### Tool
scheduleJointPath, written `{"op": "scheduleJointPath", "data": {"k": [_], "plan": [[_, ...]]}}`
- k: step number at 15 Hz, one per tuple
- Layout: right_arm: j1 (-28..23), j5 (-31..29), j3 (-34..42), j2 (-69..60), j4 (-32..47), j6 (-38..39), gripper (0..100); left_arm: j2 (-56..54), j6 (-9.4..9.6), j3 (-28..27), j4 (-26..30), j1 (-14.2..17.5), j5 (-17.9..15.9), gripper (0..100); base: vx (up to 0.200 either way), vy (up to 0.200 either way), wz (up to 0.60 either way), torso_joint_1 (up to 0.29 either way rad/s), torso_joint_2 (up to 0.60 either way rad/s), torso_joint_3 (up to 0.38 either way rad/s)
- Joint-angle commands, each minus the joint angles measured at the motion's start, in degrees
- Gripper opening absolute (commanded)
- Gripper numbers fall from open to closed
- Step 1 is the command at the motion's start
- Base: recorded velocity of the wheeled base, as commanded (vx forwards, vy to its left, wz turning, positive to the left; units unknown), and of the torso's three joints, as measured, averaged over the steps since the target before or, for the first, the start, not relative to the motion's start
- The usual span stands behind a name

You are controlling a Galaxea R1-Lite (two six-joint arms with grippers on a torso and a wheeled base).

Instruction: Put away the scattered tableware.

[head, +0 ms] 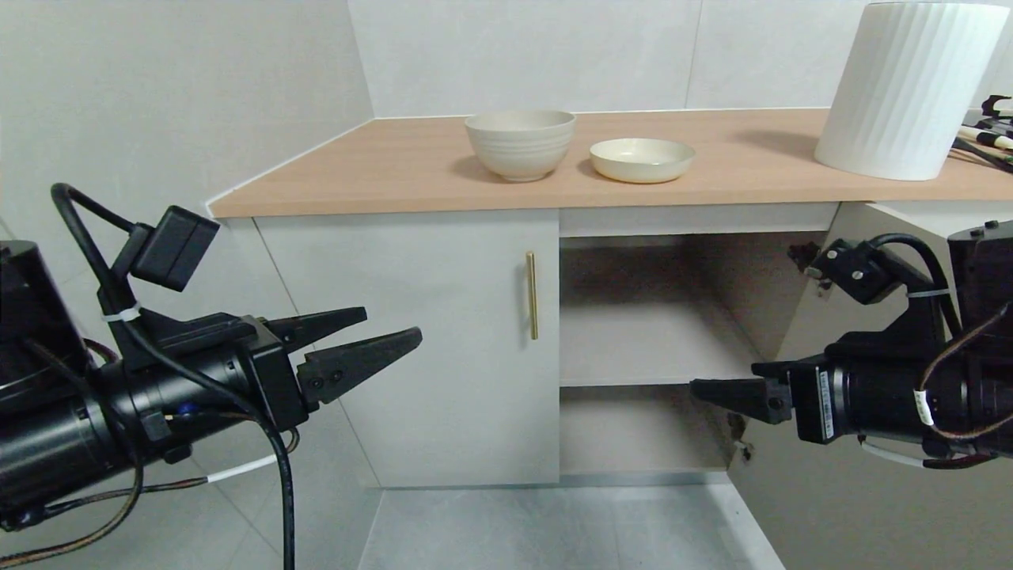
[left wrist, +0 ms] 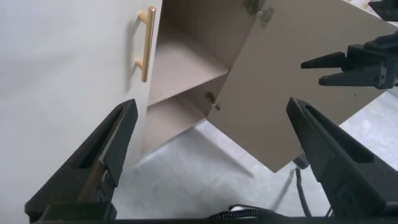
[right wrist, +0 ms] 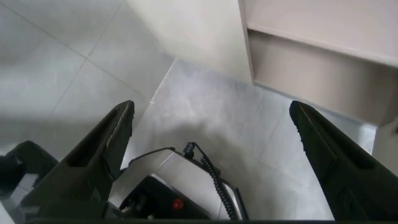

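Observation:
A deep cream bowl (head: 520,142) and a shallow cream dish (head: 642,159) stand side by side on the wooden countertop (head: 380,178). Below them, the cabinet's left door (head: 443,348) with a gold handle (head: 531,294) is closed, while its right door (head: 807,507) is swung open onto bare shelves (head: 633,348). My left gripper (head: 392,326) hangs open and holding nothing in front of the closed door, well below the counter. My right gripper (head: 696,388) is open beside the open door's inner face, level with the lower shelf, also with nothing in it.
A tall white ribbed container (head: 910,87) stands at the counter's right end, with some utensils (head: 989,134) behind it. Grey tiled floor (head: 554,530) lies before the cabinet. The open door (left wrist: 292,74) juts out between the arms' working space and the right side.

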Motion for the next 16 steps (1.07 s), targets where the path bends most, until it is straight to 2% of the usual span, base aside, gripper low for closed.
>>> {"op": "scheduleJointPath", "data": {"k": [1, 8, 16], "plan": [[-0.02, 0.04, 0.62, -0.13, -0.50, -0.12, 100, 0.45, -0.02, 0.01, -0.07, 0.00, 0.08, 100, 0.200, 0.000, 0.00, 0.002, -0.01, 0.002], [0.07, 0.13, 1.24, 0.05, -1.64, -0.12, 100, 0.62, -0.10, -0.08, -0.07, 0.00, 0.08, 100, 0.200, 0.000, 0.00, 0.006, 0.00, 0.004], [0.33, 0.31, 1.85, -0.13, -2.43, -0.30, 100, 0.27, -0.19, 0.01, 0.11, -0.09, 0.17, 100, 0.000, 0.000, 0.00, 0.003, -0.01, -0.003]]}}
